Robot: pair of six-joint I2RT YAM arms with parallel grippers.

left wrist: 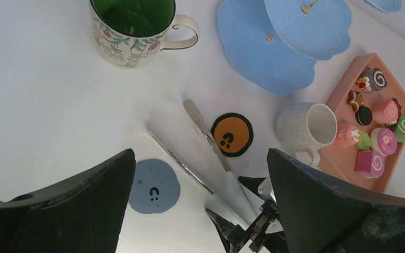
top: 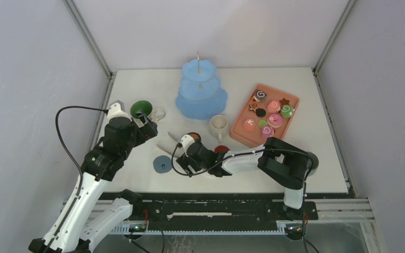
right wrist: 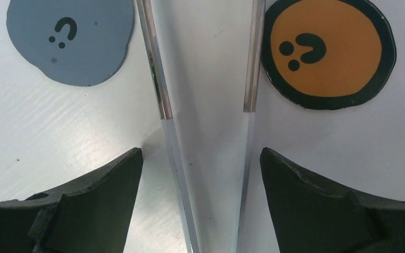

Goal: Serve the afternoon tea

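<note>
Small colourful pastries point(top: 269, 113) point(left wrist: 374, 134) lie on the salmon tray point(top: 292, 101) at the right. The green-lined floral mug point(top: 141, 109) point(left wrist: 132, 26) stands at the left, and the cream speckled mug point(top: 219, 126) point(left wrist: 306, 126) stands beside the tray. My left gripper point(top: 145, 124) point(left wrist: 200, 153) hangs open just in front of the green mug, holding nothing. My right gripper point(top: 182, 155) point(right wrist: 200, 150) is low over the table and open. Its fingers straddle the metal tongs point(right wrist: 161, 100) point(left wrist: 205, 153) with a gap on each side.
A blue three-tier stand point(top: 200, 89) point(left wrist: 274, 58) rises at the back centre. A grey-blue coaster point(top: 162, 164) point(right wrist: 71, 39) and an orange coaster point(left wrist: 232, 134) point(right wrist: 327, 52) lie either side of the tongs. A red disc point(top: 221, 149) shows behind the right arm.
</note>
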